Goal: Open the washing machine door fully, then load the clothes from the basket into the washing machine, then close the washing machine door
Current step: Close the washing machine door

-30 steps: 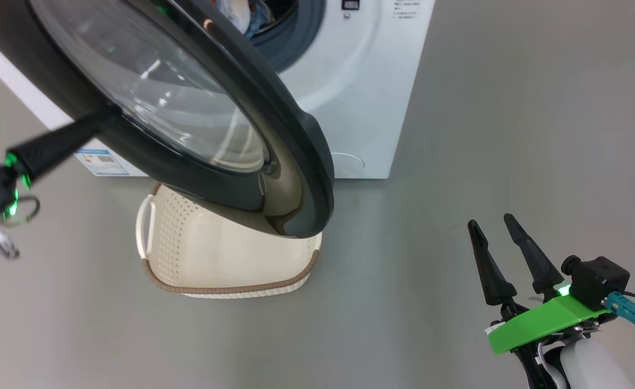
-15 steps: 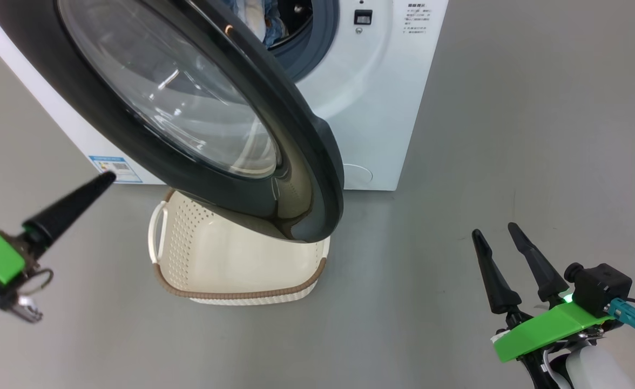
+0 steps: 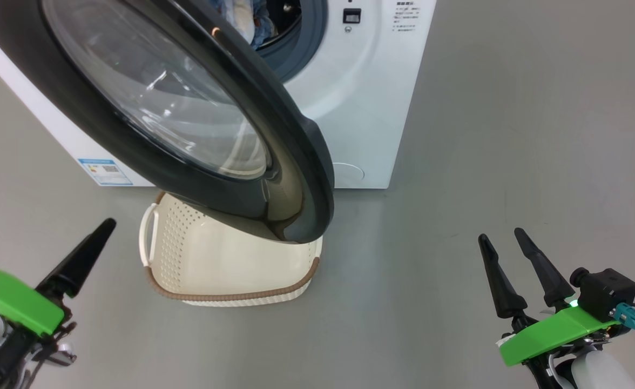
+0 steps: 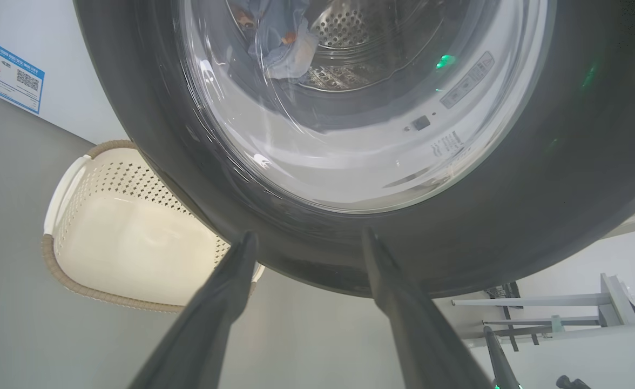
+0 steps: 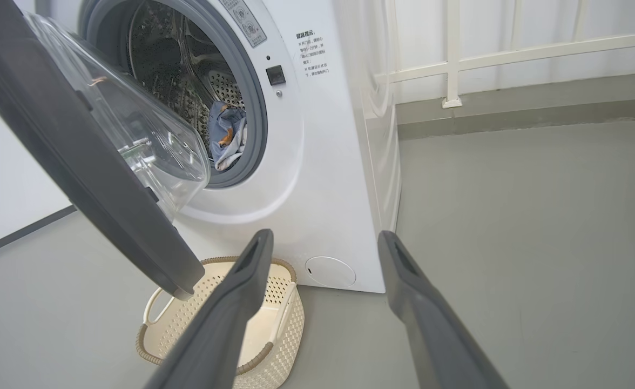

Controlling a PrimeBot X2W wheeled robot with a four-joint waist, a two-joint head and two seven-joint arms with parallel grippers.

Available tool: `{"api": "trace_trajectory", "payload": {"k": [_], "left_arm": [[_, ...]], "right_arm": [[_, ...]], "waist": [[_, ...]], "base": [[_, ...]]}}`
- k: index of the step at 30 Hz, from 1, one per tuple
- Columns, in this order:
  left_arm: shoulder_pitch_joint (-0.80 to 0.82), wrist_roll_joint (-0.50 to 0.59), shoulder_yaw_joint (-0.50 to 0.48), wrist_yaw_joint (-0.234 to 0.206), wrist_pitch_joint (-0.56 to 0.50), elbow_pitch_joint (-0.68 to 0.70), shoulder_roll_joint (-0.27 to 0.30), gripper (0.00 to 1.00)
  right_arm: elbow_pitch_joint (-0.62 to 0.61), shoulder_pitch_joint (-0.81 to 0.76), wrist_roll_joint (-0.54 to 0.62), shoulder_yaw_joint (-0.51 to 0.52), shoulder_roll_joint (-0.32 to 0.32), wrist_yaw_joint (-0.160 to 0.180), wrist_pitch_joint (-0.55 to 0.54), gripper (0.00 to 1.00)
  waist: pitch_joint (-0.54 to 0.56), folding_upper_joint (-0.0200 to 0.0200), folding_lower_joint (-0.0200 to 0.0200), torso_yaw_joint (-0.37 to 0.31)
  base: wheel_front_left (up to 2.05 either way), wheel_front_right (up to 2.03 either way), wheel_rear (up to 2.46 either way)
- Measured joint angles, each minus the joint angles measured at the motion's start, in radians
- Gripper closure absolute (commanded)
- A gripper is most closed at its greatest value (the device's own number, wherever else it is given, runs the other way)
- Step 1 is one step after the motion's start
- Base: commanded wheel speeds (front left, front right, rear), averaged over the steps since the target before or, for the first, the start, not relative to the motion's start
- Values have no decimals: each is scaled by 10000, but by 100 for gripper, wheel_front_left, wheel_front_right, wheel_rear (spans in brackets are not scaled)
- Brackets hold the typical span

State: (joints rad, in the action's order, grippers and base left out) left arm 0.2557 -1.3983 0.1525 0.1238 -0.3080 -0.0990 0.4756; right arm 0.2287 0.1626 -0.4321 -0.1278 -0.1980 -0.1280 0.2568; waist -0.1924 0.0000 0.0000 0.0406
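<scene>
Bright, even indoor light, glare streaks on the door glass point(image 3: 155, 102), wrist views bowed at the edges.

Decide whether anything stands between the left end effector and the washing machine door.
Nothing visible does. The open left end effector points at the black rim of the washing machine door across open air; the basket sits below the door.

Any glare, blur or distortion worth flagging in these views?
Head view: bright streaky reflections on the door glass. Left wrist view: green glint on the glass, clothes smeared behind it, left fingers soft. Right wrist view: sharp, evenly lit; right fingers soft.
</scene>
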Motion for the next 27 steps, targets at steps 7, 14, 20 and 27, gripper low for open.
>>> {"api": "trace_trajectory", "payload": {"k": [7,14,20,27], "left_arm": [[-516,81,849,0,1883,-50,433,0],[-571,708,1831,12,3662,-257,1030,0],[-566,1603,3072,40,5329,-909,1461,0],[-500,3381,2602,40,5565,-1590,1005,0]], "right_arm": [[29,0,0,65,-2,0,0,0],[33,0,0,117,13,0,0,0],[36,0,0,169,56,0,0,0],[46,-38,0,276,73,0,0,0]], "waist": [[-51,0,0,-262],[-126,0,0,-512],[-132,0,0,-748],[-1,0,0,-876]], "base": [[0,0,0],[0,0,0],[0,0,0],[0,0,0]]}}
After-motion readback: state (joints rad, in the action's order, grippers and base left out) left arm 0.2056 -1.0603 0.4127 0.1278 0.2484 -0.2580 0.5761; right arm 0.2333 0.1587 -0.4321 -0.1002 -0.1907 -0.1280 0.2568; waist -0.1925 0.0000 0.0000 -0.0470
